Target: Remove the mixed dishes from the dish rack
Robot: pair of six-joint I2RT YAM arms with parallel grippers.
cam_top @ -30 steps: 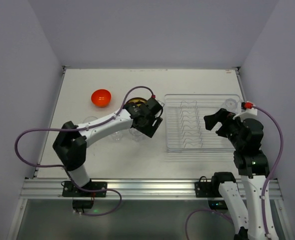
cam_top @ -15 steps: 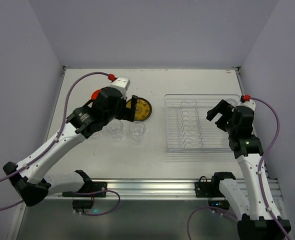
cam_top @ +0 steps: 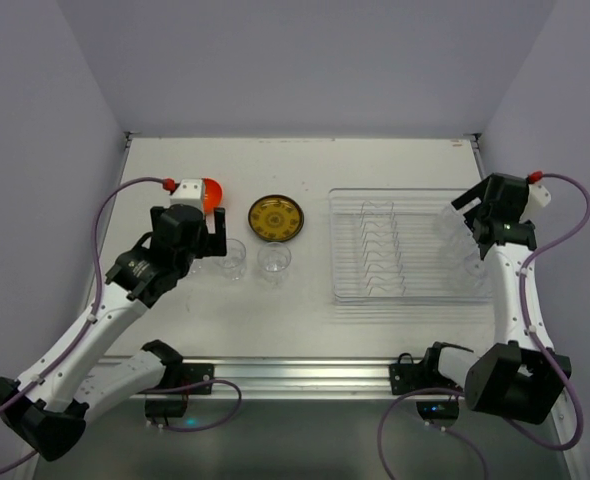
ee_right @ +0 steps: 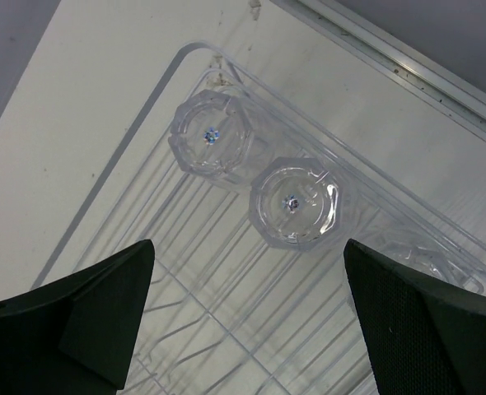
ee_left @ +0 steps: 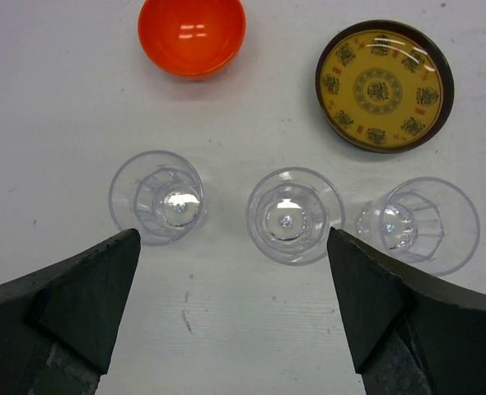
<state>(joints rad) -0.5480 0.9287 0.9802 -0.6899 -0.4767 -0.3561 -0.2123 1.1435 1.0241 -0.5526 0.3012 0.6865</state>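
White tabletop (cam_top: 305, 160) between pale walls fills the overhead view. My left pincer (cam_top: 187, 245) hovers, spread and empty, at the left, just near of the small orange-red bowl (cam_top: 211, 190). My right pincer (cam_top: 480, 222), also spread and empty, hovers over the far right corner of the clear rectangular plastic dish rack (cam_top: 405, 193).

Left wrist view: three clear plastic cups (ee_left: 295, 214) stand in a row on the table, with the bowl and the patterned yellow-brown round plate (ee_left: 384, 85) farther back.

Right wrist view: two more cups sit side by side in the rack's corner.

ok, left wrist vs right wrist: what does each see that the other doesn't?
Left wrist only: orange bowl, patterned yellow plate, and three clear cups in a row on the table.
Right wrist only: dish rack with two clear cups near its corner.
Both: the table, plus an open, empty end effector: left end effector, right end effector.
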